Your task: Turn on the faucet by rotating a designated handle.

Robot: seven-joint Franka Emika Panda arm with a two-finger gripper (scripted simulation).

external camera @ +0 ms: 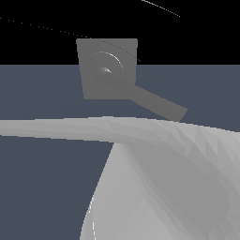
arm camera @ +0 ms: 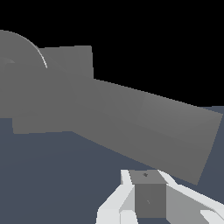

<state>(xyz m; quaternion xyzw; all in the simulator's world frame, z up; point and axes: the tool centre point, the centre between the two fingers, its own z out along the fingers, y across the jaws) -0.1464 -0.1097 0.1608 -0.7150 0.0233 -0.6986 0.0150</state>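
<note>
The faucet [external camera: 107,69] is a flat grey square plate with raised round rings, standing at the back of the exterior view. Its handle [external camera: 157,104], a long grey bar, runs from the rings down toward the exterior view's right. In the wrist view the handle [arm camera: 144,127] fills the middle, with its paler square end [arm camera: 183,140] nearest my gripper [arm camera: 148,194]. The plate [arm camera: 65,65] and rings [arm camera: 17,48] lie beyond it. My gripper's fingers sit together with no gap showing and hold nothing. They are close to the handle's outer end; whether they touch it I cannot tell.
My glossy white arm [external camera: 168,178] fills the lower half of the exterior view and hides the gripper there. A dark blue-grey floor [external camera: 42,93] lies under the faucet, with black background behind.
</note>
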